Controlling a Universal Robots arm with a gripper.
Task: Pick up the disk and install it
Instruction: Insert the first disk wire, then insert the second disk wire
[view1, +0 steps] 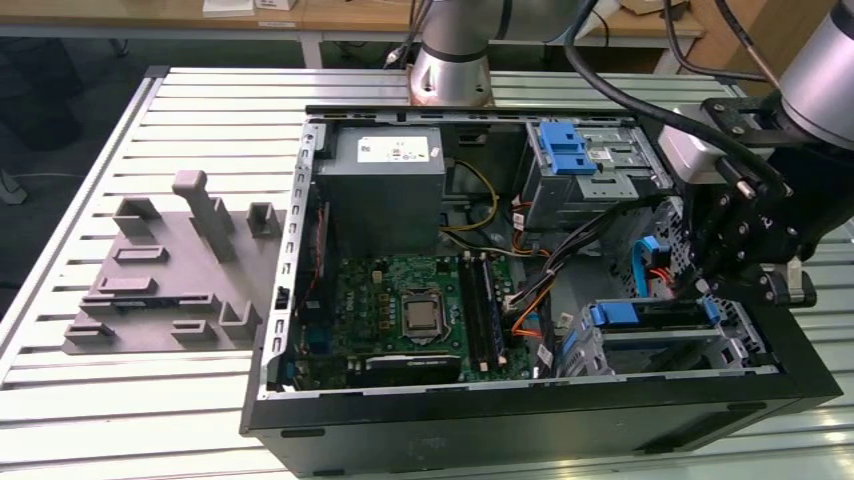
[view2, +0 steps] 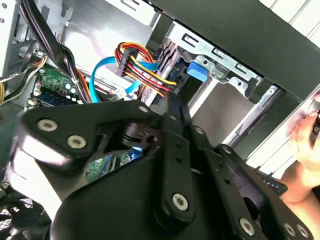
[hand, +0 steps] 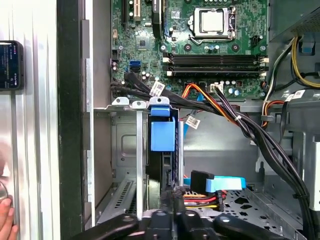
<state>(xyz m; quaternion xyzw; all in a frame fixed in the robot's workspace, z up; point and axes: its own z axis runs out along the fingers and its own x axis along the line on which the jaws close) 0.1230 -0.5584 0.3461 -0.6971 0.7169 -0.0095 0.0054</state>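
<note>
The disk (hand: 162, 136) is being seated upright in the drive cage (hand: 131, 165), with the gripper (view1: 742, 262) above it, its finger opening indiscernible.

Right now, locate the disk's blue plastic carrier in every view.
Exterior view: the disk's blue plastic carrier sits in the silver metal bay, at the exterior view's right.
First wrist view: the carrier stands in that bay's slot.
Second wrist view: the carrier shows beside the red-yellow cable bundle.
Shared landmark: green motherboard.
</note>
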